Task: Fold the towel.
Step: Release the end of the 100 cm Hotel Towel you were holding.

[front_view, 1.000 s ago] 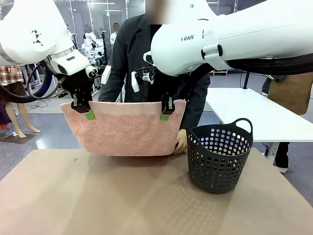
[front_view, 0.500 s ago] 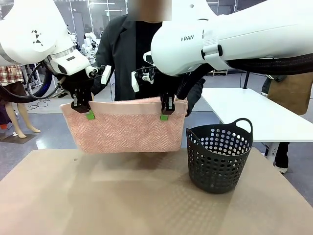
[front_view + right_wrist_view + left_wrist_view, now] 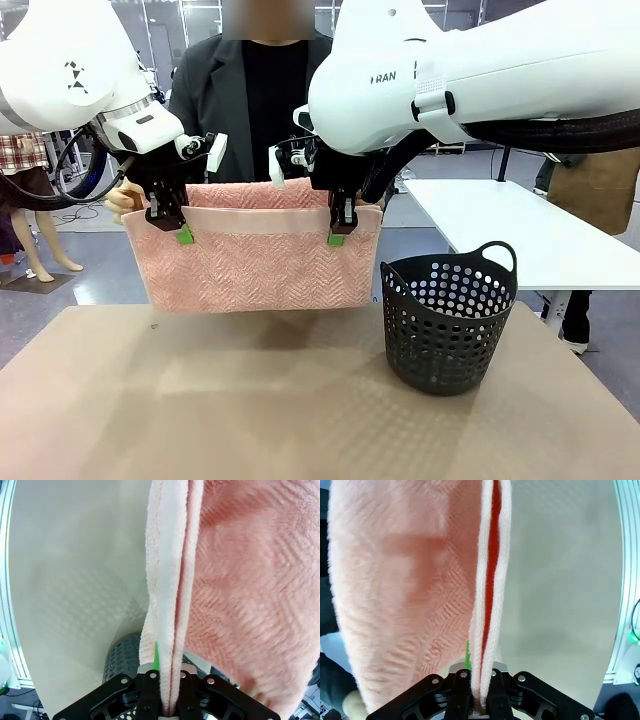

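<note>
The towel (image 3: 255,268) hangs in the air over the far edge of the bench (image 3: 200,400), spread wide with its broad face toward me. It is doubled. The near layer has a plain band along the top and herringbone weave below, and a second layer rises a little higher behind it. Its lower edge looks to hang free, with a soft shadow on the bench below.

The left fingers (image 3: 184,236) pinch the top edge near the towel's left corner, and the right fingers (image 3: 336,238) pinch it near the right corner. Both pairs are clamped tight on the cloth, green pads showing against the pink. In the left wrist view, two towel edges run straight out from between the closed fingers with a narrow reddish gap between them, and the rest of the cloth falls to one side. The right wrist view shows much the same, the edge pressed between its fingers.

A person (image 3: 250,110) in a dark jacket stands right behind the towel. One hand (image 3: 122,198) is at the upper left corner, just beside the left fingers; I can't tell whether it grips the back layer.

A dark perforated basket (image 3: 447,330) stands upright on the bench, to the right of the towel and apart from it.
</note>
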